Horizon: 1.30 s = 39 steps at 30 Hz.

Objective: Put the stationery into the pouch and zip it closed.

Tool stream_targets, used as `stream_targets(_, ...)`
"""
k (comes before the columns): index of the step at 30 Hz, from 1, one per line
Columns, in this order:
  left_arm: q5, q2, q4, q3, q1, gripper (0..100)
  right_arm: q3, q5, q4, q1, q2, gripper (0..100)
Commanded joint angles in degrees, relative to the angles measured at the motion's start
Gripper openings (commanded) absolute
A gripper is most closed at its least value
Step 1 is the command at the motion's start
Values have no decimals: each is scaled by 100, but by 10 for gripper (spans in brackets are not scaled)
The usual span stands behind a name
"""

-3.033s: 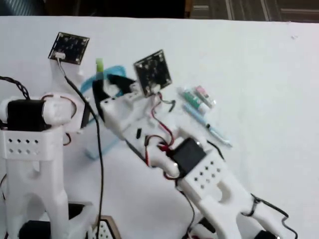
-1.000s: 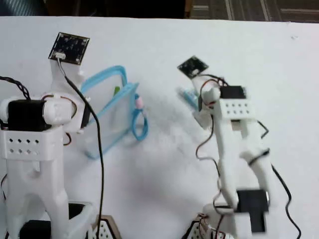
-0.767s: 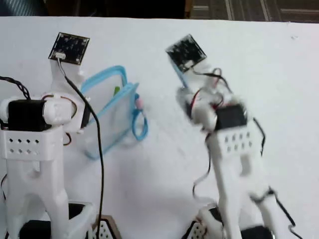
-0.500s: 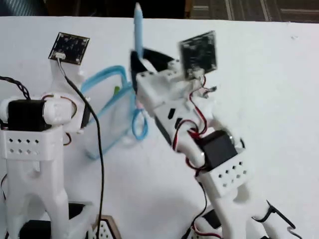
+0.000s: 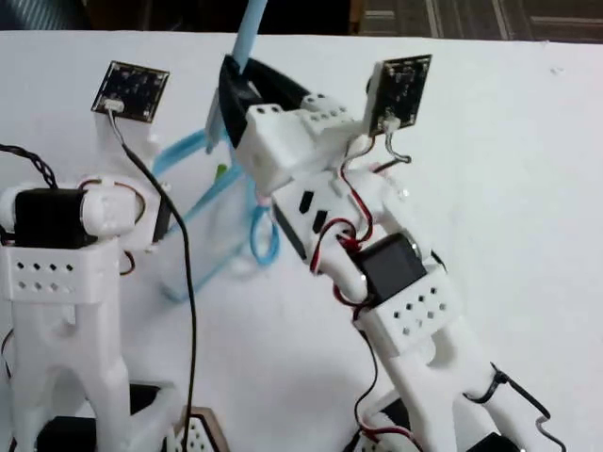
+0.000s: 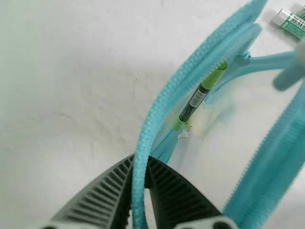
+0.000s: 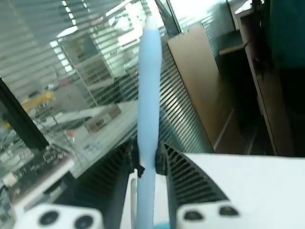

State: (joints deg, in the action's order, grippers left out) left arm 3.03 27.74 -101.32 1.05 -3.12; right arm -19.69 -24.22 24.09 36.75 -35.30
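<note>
Currently the right gripper (image 5: 234, 99) is pinching the blue pen (image 5: 250, 33) between its pressed-together jaws, gripping partway along the barrel. The pen's long axis is standing nearly upright, with the upper end leaning slightly to the far side. Its lower end is sitting close over the pouch (image 6: 190, 64), though in the high view I cannot separate that end from the blue zip rim. The pouch is standing on the counter (image 5: 490, 141) at the left, just in front of the left arm, mouth facing up and unzipped. The left gripper (image 6: 139, 164) is clamping the zip rim at one end, holding the mouth apart. A green pen (image 6: 199, 94) is already lying inside, slanted along the opening. Judgement: from the right gripper the mouth is lying below and a little to the left and nearer. The coming move is therefore depending on carrying the pen that way and keeping its axis steep, so the lower tip is entering between the two rims rather than catching on the zip.
</note>
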Motion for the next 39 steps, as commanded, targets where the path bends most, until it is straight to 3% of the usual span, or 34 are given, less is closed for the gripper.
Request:
stream_targets(1, 26, -48, 70, -70, -22, 23, 18, -53, 514, 154, -13, 16)
stream_targets(9, 26, -48, 79, -70, -31, 23, -914, 97, 611, 752, -145, 41)
stream_targets(16, 26, -57, 105, -70, -251, 23, -1064, 396, 857, 760, -646, 277)
stream_targets(21, 26, -57, 105, -70, -215, 23, -1046, 668, 892, 681, -1121, 258)
stream_targets(24, 26, -57, 105, -70, -224, 23, -642, 747, 892, 66, -1182, 245)
stream_targets(28, 26, -57, 105, -70, -224, 23, -44, 888, 1112, -1358, -585, 246)
stream_targets(31, 26, -57, 105, -70, -215, 23, 290, 1899, 1886, -1886, 321, 246)
stream_targets(35, 26, -57, 105, -70, -215, 23, 466, 4088, 3178, -2097, 1640, 245)
stream_targets(39, 26, -57, 105, -70, -233, 23, 492, 5468, 3600, -2114, 2774, 245)
